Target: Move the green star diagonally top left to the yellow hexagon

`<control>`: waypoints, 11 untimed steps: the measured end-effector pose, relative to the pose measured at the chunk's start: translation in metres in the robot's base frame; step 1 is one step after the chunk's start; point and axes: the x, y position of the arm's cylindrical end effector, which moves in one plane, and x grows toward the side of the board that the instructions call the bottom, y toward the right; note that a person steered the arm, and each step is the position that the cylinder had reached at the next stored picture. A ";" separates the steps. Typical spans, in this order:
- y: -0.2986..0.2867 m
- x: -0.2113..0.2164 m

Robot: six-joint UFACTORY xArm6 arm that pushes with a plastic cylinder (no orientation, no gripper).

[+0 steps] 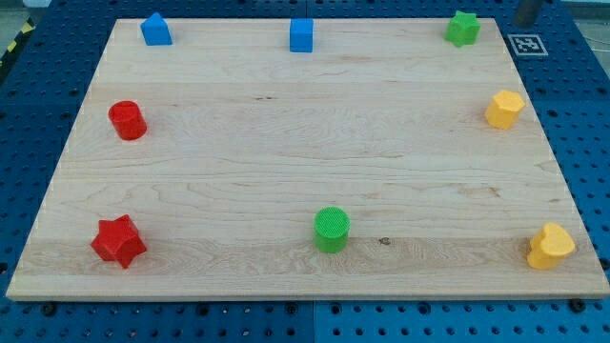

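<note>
Green star (463,28) (top-right corner), upright

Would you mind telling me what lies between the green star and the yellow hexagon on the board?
Nothing: in the camera view, only bare wood separates the green star from the yellow hexagon just below it.

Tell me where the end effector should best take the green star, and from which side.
It can only push, not grip. My tip, seemingly off the board at the view's top right, should meet the green star on its top side, ideally in a notch between points, and push down toward the upper left of the yellow hexagon.
</note>
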 end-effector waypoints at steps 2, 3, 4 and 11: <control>-0.021 -0.005; -0.047 -0.005; -0.080 -0.010; -0.139 0.024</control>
